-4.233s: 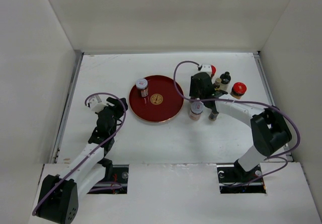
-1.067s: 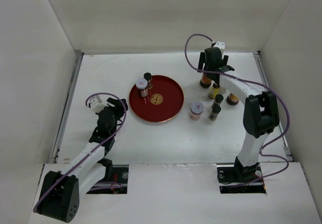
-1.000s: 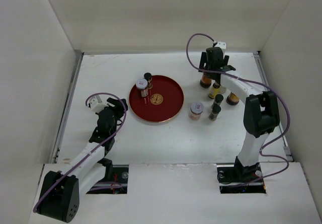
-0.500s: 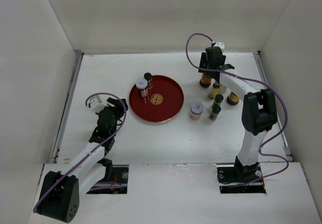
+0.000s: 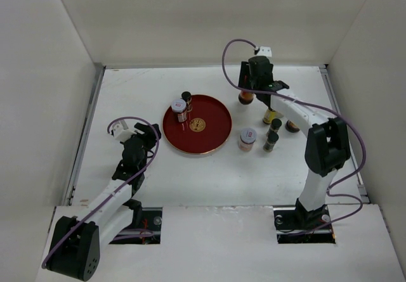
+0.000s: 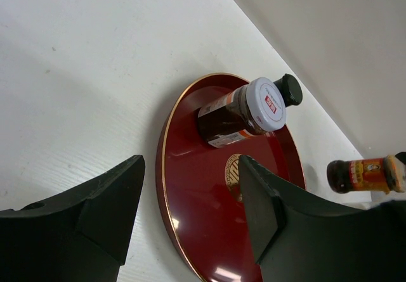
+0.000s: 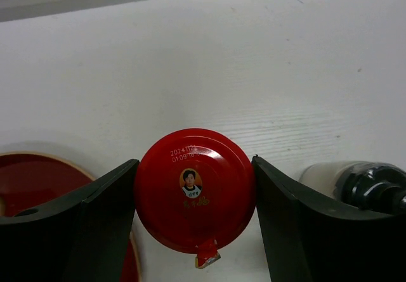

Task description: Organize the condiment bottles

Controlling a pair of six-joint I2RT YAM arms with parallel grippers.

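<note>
My right gripper (image 5: 247, 90) (image 7: 193, 165) is shut on a red-lidded jar (image 5: 244, 97) (image 7: 193, 190) at the back of the table, right of the round red tray (image 5: 212, 136). A white-lidded jar (image 5: 179, 109) (image 6: 244, 112) and a black-capped bottle (image 5: 186, 97) (image 6: 289, 90) stand on the tray. Right of the tray stand another white-lidded jar (image 5: 247, 137), two slim black-capped bottles (image 5: 274, 127) (image 5: 269, 144), a yellowish bottle (image 5: 269, 115) and a second red-lidded jar (image 5: 292, 126), partly hidden by the arm. My left gripper (image 5: 151, 137) (image 6: 190, 168) is open and empty, left of the tray.
White walls enclose the table on the left, back and right. The right arm's cable (image 5: 229, 52) loops above the back of the table. A dark-capped bottle (image 7: 371, 187) stands close to the right of the held jar.
My right gripper has moved left toward the tray with the red-lidded jar in it. Earlier a black-capped bottle was added to the tray. The left arm has not moved.
</note>
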